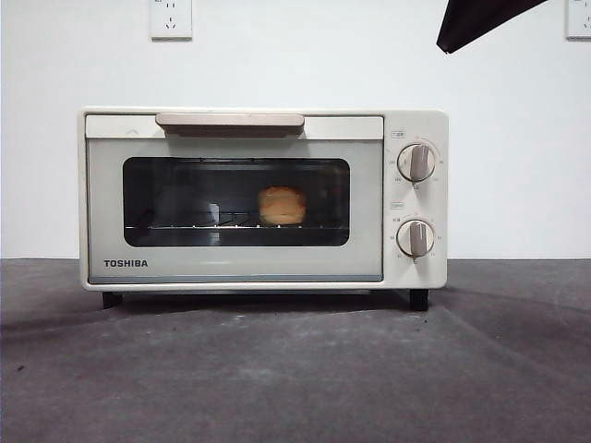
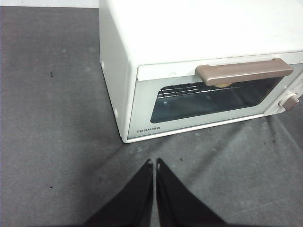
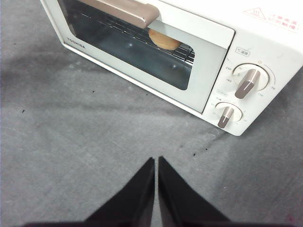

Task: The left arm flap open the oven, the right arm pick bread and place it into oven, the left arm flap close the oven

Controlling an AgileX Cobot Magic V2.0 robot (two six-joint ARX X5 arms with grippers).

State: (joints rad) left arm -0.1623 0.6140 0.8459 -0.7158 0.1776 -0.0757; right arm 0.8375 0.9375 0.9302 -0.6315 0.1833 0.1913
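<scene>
Jaws of both grippers were closed on nothing: left gripper (image 2: 155, 163) and right gripper (image 3: 156, 160) each hung above the gray table (image 1: 295, 369), apart from the oven (image 1: 263, 198). Oven door was closed w/ its handle (image 1: 230, 121) at the top. Bread (image 1: 282, 205) sat inside on the rack, seen thru the glass near the frame's middle; a black arm tip (image 1: 480, 20) showed at upper right.

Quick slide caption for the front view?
Bread on the rack inside the closed oven; one arm's black tip at top right.
</scene>
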